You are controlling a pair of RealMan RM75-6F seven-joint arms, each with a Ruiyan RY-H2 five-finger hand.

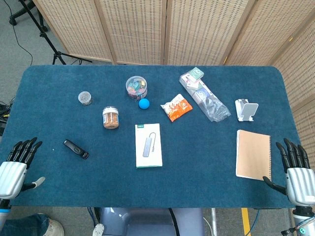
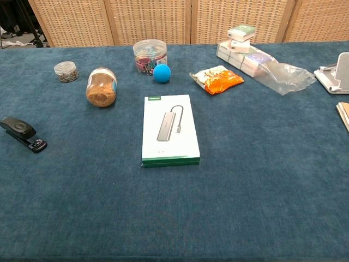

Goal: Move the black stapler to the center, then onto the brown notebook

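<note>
The black stapler (image 1: 76, 149) lies on the blue table at the left, also seen in the chest view as the stapler (image 2: 23, 134) near the left edge. The brown notebook (image 1: 253, 154) lies flat at the right; only its corner (image 2: 344, 113) shows in the chest view. My left hand (image 1: 15, 164) hovers at the table's front left corner, fingers spread, holding nothing, well left of the stapler. My right hand (image 1: 297, 168) sits at the front right, fingers apart and empty, just right of the notebook.
A white boxed hub (image 1: 148, 145) lies mid-table. Behind it stand a jar of brown grains (image 1: 111, 118), a small jar (image 1: 85, 98), a tub of clips (image 1: 136, 87), a blue ball (image 1: 143, 103), an orange snack packet (image 1: 176, 107), bagged boxes (image 1: 203, 93) and a white stand (image 1: 245, 109).
</note>
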